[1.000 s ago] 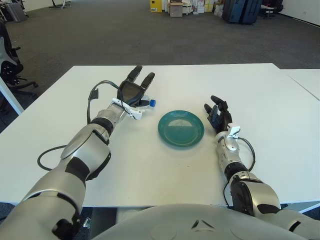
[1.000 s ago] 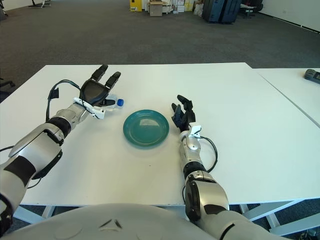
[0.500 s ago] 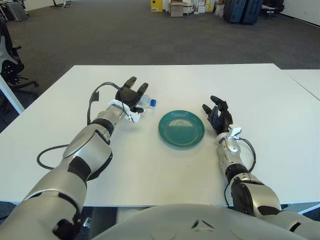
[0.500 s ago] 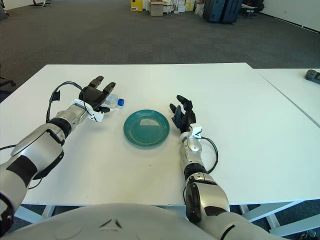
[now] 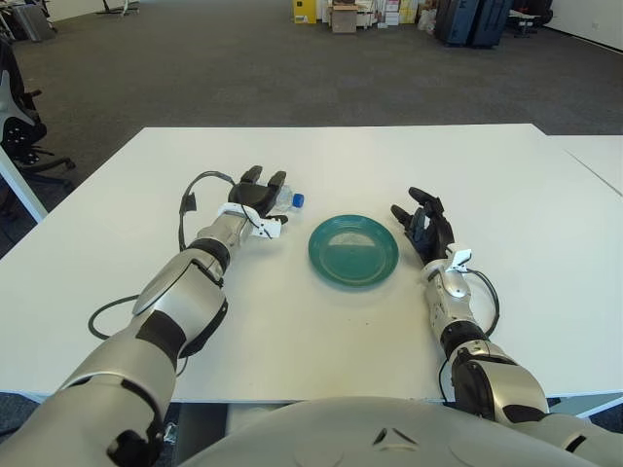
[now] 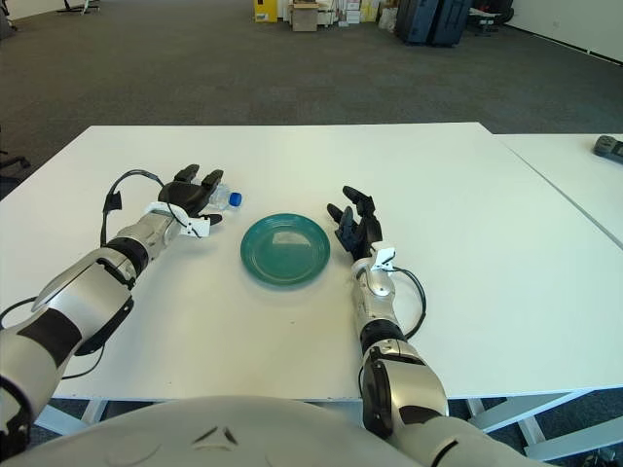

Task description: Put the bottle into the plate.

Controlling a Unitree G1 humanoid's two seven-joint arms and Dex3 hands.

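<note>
A small clear bottle with a blue cap [image 5: 290, 200] lies on its side on the white table [image 5: 321, 331], left of the round green plate [image 5: 353, 251], which has nothing in it. My left hand [image 5: 259, 192] is lowered to the bottle. Its fingers stretch across the body and hide most of it, and only the cap end pokes out toward the plate. They are still extended rather than curled tight. My right hand [image 5: 424, 226] shows just right of the plate, fingers spread, holding nothing.
A black cable [image 5: 192, 189] loops off my left wrist over the table. A second white table [image 6: 584, 170] stands to the right with a dark device [image 6: 608, 146] on it. An office chair [image 5: 15, 117] is at the far left.
My left hand, raised with spread fingers behind the bottle a second ago, has dropped down to the bottle. The bottle, plate and right hand stay where they were.
</note>
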